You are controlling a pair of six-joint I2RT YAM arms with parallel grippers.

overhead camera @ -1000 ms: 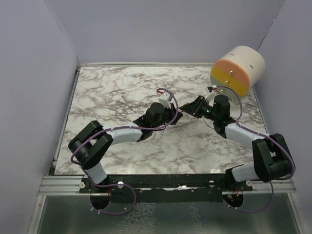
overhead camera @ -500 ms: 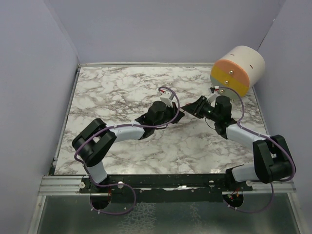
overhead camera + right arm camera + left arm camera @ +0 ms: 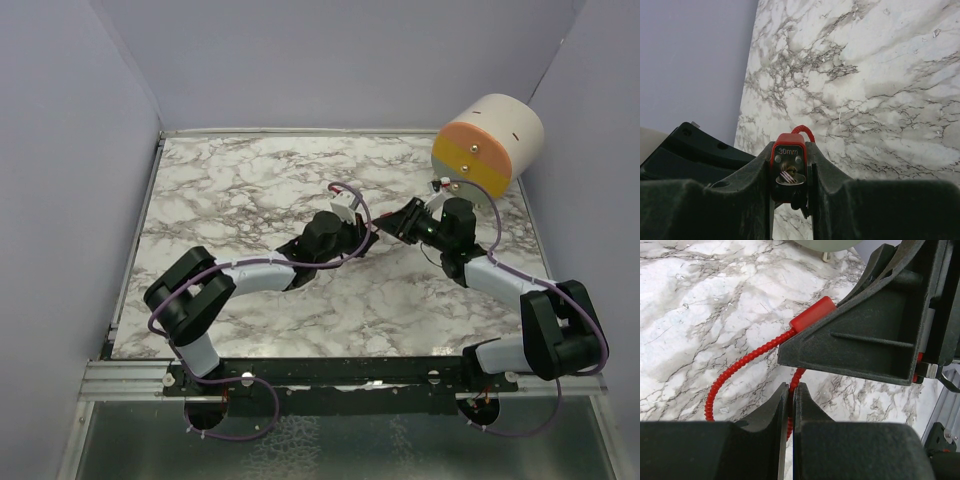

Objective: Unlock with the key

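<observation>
Both arms meet low over the marble table [image 3: 250, 180], right of its middle.

Right gripper [image 3: 790, 167] clamps the red lock body [image 3: 788, 151], jaws spread only to its width. I read this as bracing it against twist.

Left gripper [image 3: 791, 392], jaws nearly pressed together, pinches the red coiled cable [image 3: 747, 356] just beside the body, likely steadying the loop.

Body's long axis runs along the right fingers, keyway [image 3: 786, 176] facing that wrist camera and cable end pointing away, toward the left arm. Metal shows in the keyway; I can't tell if it's the key.
</observation>
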